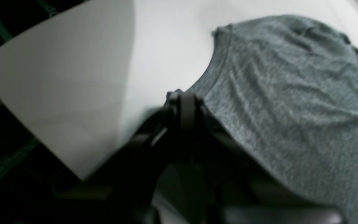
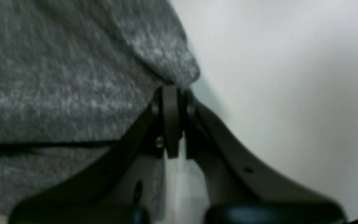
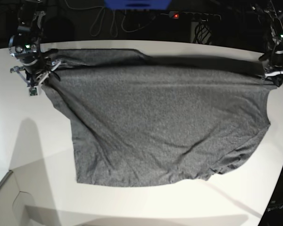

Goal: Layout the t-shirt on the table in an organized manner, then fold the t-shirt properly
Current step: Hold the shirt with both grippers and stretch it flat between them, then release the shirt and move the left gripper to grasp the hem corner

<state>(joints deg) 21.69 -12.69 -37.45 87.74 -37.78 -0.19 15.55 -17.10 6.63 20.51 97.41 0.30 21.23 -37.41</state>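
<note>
**One shirt, one bench, two end effectors clamped on cloth**

I count one t-shirt (image 3: 165, 127), one bench (image 3: 37, 155) and two end effectors. No other garment shows in any of my views.

From the base view the t-shirt lies spread across the middle of the white bench, wide at the far edge and narrowing toward the near hem. It is heathered dark grey knit, plain, with no print. The cloth is mostly flat, with diagonal creases running down its left part and a few ripples near the lower right corner. The near hem lies roughly straight, well inside the bench's near edge.

My right end effector (image 3: 35, 77) sits at the far left corner of the shirt in the base view. In the right wrist view its fingers (image 2: 171, 118) are pressed together with a rounded fold of grey cloth pinched at the tips, well above the white surface.

My left end effector (image 3: 275, 70) is at the far right corner. The left wrist view is blurred, but the fingers (image 1: 183, 105) are closed together on the shirt's edge, with the fabric fanning away to the right over the bench.
</note>
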